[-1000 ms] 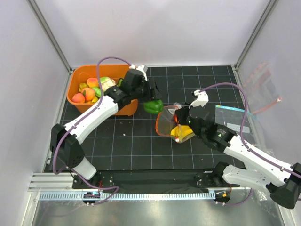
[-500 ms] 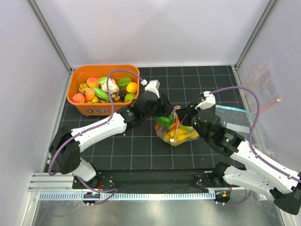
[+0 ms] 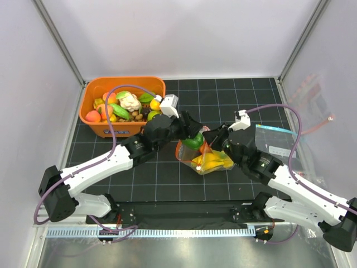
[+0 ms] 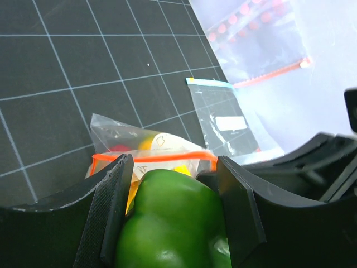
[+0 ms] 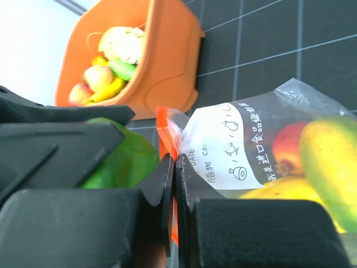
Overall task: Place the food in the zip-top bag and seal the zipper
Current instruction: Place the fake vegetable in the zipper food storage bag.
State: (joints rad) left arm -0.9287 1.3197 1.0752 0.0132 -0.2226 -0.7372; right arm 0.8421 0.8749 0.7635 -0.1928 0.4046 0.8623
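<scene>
**Spotter:** While your left fingers (image 4: 114,206) are clamped around the green pepper (image 4: 173,223), watch the bag's mouth, because that's where I'd expect trouble.

**Operator:** Where's the bag?

**Spotter:** Your zip-top bag (image 3: 211,161) lies on the counter (image 3: 167,178) between the two arms, close to the orange bin (image 3: 96,127). It has yellow and red pieces inside. Your right fingers (image 5: 173,173) are pinched shut on the zipper (image 4: 150,156), holding only one lip of the mouth up. The pepper sits right at that strip.

**Operator:** So what goes wrong?

**Spotter:** I count three things. The pepper looks broad against the opening, so if you push it in it could catch the strip and shove the whole light bag along instead of going inside. If you let go early, it may roll off the rim onto the counter. And a hard push could drag the thin strip out of your right-hand pinch, so the mouth collapses.

**Operator:** Anything else?

**Spotter:** Your two sets of fingers are nearly touching, so any sideways correction risks them knocking together. The flat bag (image 3: 274,139) to the right is out of the way.
</scene>
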